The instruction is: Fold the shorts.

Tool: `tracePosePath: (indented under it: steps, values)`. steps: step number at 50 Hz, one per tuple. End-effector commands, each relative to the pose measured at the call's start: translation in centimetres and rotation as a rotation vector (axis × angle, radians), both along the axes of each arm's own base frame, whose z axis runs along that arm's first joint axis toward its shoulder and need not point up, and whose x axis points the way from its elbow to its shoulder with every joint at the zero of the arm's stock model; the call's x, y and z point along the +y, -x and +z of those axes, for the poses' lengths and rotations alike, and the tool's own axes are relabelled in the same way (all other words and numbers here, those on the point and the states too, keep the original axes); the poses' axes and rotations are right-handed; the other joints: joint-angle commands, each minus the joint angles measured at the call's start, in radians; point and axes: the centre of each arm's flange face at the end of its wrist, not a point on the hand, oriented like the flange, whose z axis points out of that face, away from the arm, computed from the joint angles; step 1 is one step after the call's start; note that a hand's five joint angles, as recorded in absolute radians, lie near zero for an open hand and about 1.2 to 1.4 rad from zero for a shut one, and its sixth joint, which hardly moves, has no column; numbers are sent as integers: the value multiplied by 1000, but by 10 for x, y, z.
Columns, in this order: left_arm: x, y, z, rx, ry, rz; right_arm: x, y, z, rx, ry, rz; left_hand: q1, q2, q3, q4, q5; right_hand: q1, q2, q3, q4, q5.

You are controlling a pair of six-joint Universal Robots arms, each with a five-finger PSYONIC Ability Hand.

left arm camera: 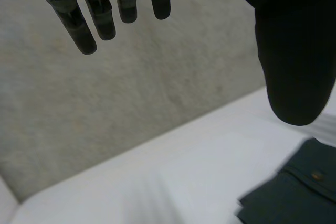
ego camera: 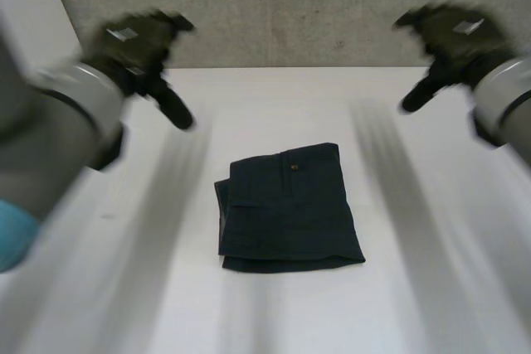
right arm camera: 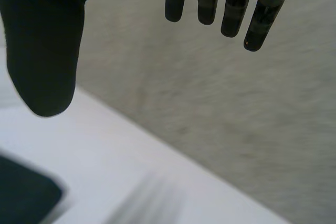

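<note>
Soft, even, bright light covers the white table; the shorts throw a thin shadow at their near edge.

White table, plain top. Grey speckled wall right behind tbl's far edge, approx. upright.

A white table runs back to meet a grey, speckled wall with a rough, concrete-like face. Soft, even light covers the tabletop.
</note>
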Motion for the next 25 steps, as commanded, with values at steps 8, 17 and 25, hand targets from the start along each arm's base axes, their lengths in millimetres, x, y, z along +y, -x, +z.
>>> tracePosePath:
  steps: [8, 17, 25]
  values:
    - [4, -36, 19, -7, -78, 43, 21, 24, 30, 4, -45, -79, 12, 11, -34, -30, -45, -5, -48, -10, -62, -60]
    - [3, -36, 15, -13, -91, 46, 22, 24, 27, 11, -51, -82, 12, 11, -34, -30, -45, -5, -48, -10, -62, -60]
    - [3, -37, 14, -16, -93, 51, 24, 24, 22, 14, -53, -80, 12, 11, -34, -30, -45, -5, -48, -10, -62, -60]
